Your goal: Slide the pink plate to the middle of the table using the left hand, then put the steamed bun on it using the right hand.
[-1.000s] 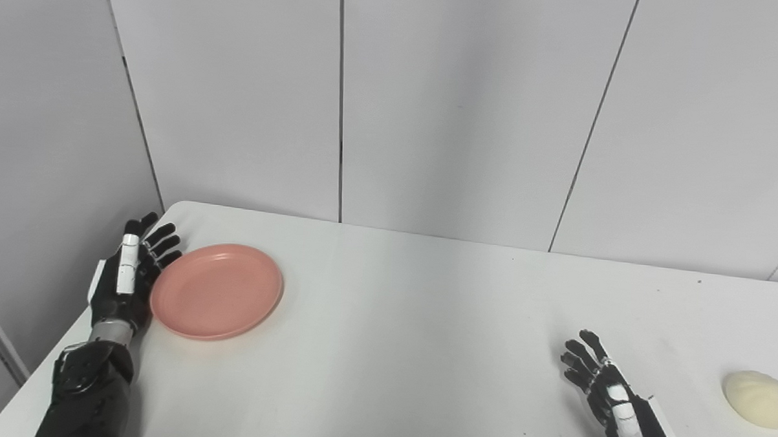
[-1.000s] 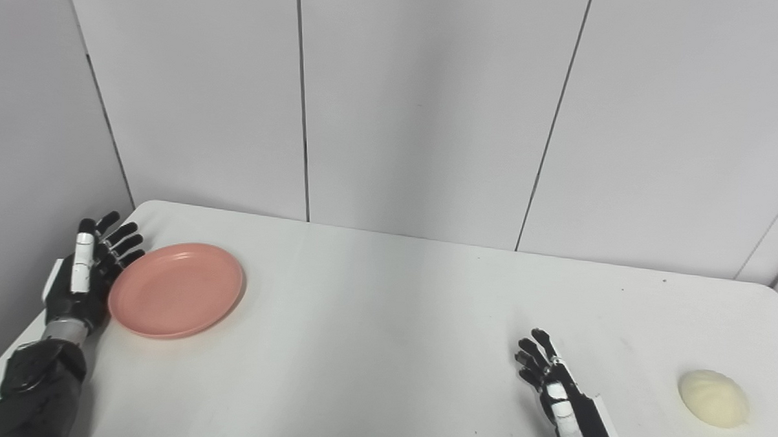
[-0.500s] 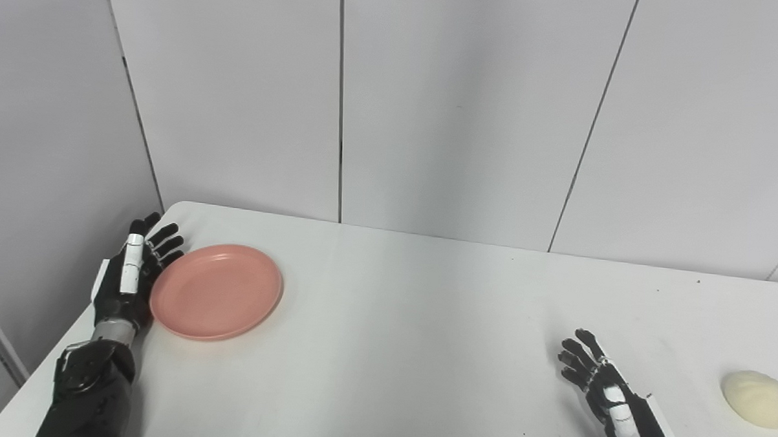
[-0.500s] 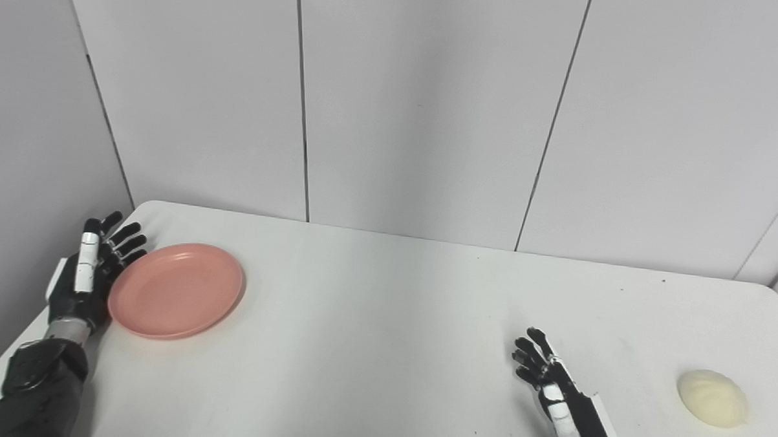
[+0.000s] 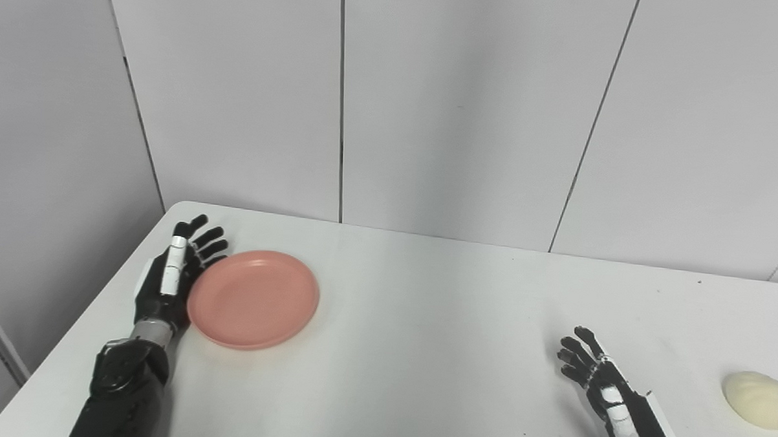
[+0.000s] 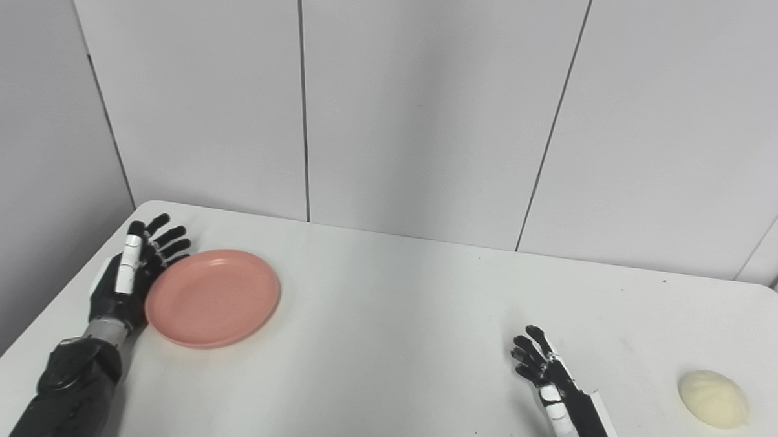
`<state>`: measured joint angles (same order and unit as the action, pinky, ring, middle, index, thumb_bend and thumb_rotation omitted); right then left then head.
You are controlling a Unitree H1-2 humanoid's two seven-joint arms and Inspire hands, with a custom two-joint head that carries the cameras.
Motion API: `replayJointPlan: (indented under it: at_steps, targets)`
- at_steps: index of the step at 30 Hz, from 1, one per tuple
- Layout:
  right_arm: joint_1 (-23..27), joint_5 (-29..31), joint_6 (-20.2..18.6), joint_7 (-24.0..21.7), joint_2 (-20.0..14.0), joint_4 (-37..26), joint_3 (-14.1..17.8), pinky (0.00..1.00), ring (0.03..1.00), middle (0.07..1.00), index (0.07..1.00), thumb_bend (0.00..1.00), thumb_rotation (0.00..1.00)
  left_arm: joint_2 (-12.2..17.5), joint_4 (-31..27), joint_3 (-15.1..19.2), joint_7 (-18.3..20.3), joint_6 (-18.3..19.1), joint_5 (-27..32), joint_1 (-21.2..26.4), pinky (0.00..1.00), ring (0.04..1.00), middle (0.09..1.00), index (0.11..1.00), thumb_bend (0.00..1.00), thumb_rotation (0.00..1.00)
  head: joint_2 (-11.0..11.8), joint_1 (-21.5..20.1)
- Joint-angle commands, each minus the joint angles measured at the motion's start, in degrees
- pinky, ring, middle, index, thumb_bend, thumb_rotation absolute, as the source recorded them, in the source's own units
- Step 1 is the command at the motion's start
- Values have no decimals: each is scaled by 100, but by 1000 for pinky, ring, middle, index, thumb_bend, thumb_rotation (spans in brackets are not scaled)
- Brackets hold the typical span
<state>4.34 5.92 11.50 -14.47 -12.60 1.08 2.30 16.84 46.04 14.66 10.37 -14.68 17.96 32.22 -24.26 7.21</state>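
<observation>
A round, shallow pink plastic plate (image 5: 253,299) is lying on the left part of a white rectangular table (image 5: 411,323), well short of its middle. The robot's black left hand (image 5: 170,281) is pressing edge-on against the plate's left rim, fingers straight and spread, grasping nothing. The black right hand (image 5: 594,374) is hovering low near the front right, fingers loosely apart and empty. A pale cream, dome-shaped steamed bun (image 5: 758,398) is sitting near the table's right edge, apart from that hand.
</observation>
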Motion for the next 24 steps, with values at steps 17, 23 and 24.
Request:
replayJointPlan:
  at_steps: [17, 23, 24]
  targets:
    - [-170, -25, 282, 28, 128, 78, -137, 881, 885, 898, 936, 796, 963, -395, -233, -287, -153, 454, -229, 356, 756, 805, 802, 870, 833, 855, 35, -208]
    - [-181, -58, 217, 44, 154, 10, -175, 890, 890, 903, 938, 794, 968, -609, -259, -344, -211, 513, -255, 452, 737, 785, 786, 843, 845, 847, 42, -277]
    - [-183, -66, 202, 54, 164, -8, -181, 892, 891, 904, 939, 794, 967, -648, -258, -380, -230, 543, -283, 466, 736, 783, 785, 841, 847, 847, 35, -306]
